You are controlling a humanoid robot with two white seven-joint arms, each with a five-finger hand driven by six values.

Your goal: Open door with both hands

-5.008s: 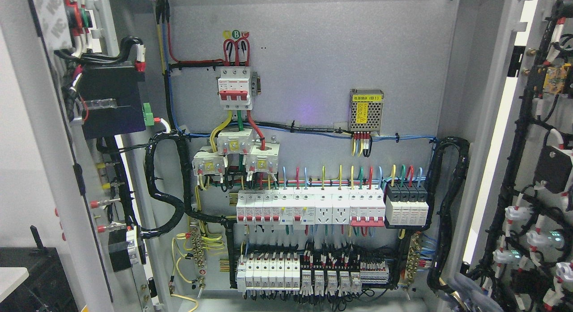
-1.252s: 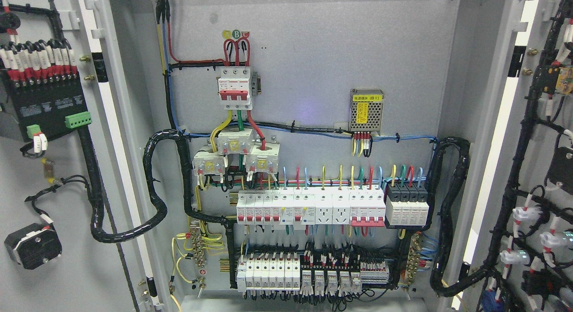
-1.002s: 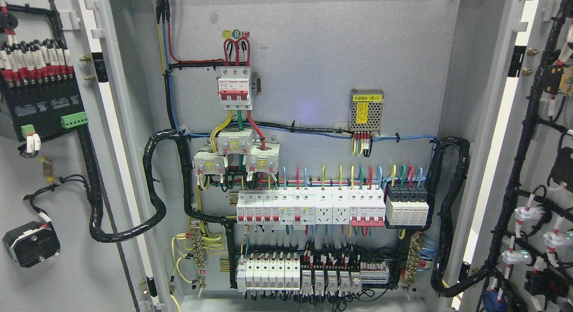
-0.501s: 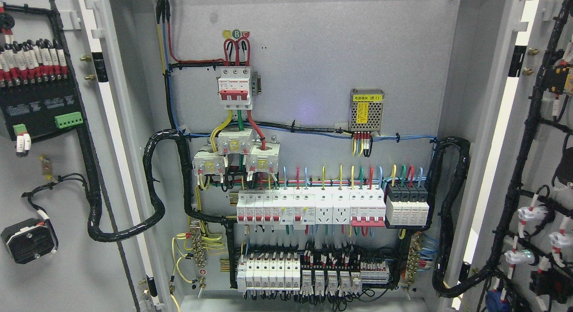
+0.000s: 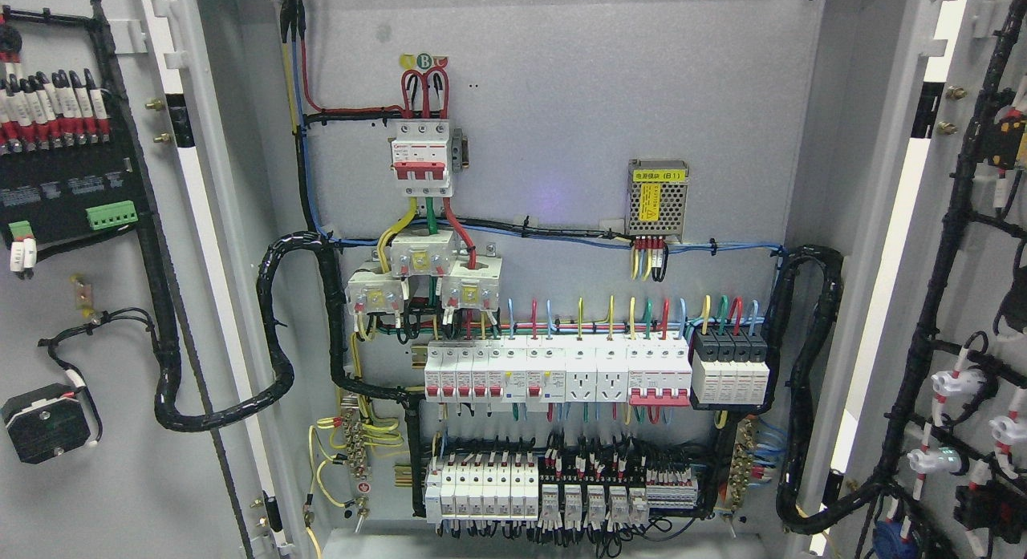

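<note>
Grey steel cabinet interior (image 5: pixel 562 102) filling the middle of the head view: back panel carrying a red-toggled main breaker (image 5: pixel 421 162), a small meshed power supply (image 5: pixel 658 196), a row of white breakers (image 5: pixel 554 370) and terminal blocks (image 5: pixel 545 491) low down. Left door (image 5: pixel 104 479) swung wide at the picture's left, inner face toward the camera, bearing a black controller module (image 5: pixel 60 190) and a thick black cable loom (image 5: pixel 241 382) running back into the cabinet. Right door (image 5: pixel 983 246) likewise swung out at the picture's right, inner face strung with black harness (image 5: pixel 931 302) and white-capped indicator backs (image 5: pixel 955 382).

No robot hand or arm anywhere in view, so no telling whether fingers are spread or curled, nor what they hold (both presumably outside the edges, on the doors' outer sides).

Judged from this: both doors already standing open, task near or at its end.

On handling: sheet-steel doors, stiff, fairly heavy with mounted gear, swinging on side hinges, smooth painted faces likely slippery to fingertips. Best taken by the free vertical edge or an outer handle, never by the inner face. Wiring and connectors there fragile and easy to snag; looms across the hinge side limiting further swing, so a slow, even push rather than a yank
</note>
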